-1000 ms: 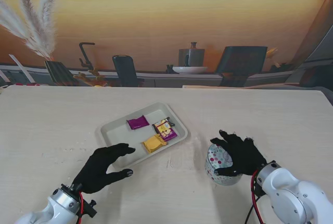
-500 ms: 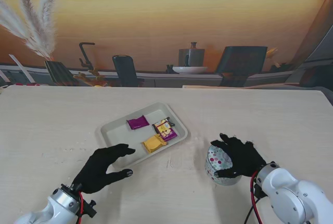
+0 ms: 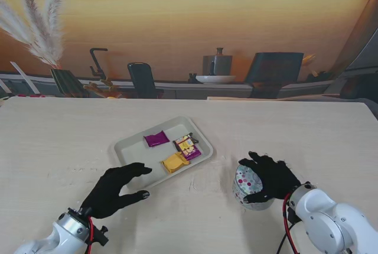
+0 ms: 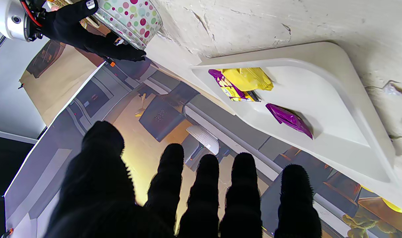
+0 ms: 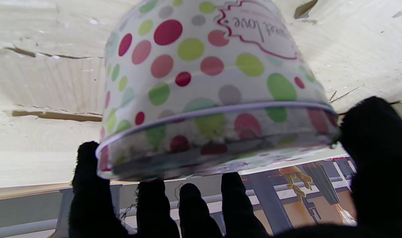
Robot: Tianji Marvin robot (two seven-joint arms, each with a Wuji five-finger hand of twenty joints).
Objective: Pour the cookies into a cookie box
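Right hand wraps polka-dot tin; left hand spread empty by the tray.

Right fingers (image 5: 91, 185) in black glove curl over the rim of the round white cookie box with coloured polka dots (image 3: 248, 184), thumb on the opposite side, so the right hand (image 3: 273, 177) grasps it; box sits on the pale wood-grain table (image 3: 295, 130), right of the tray and nearer to me. Left fingers (image 4: 240, 185) are splayed apart, holding nothing; left hand (image 3: 115, 190) hovers just beside the near-left corner of the shallow white rectangular plastic tray (image 3: 127, 147), contact with it unclear. On the tray: a purple wrapped cookie packet (image 3: 156, 139), a yellow wrapped packet (image 3: 175, 162), and a mixed yellow-purple packet (image 3: 188, 146) touching the yellow one.
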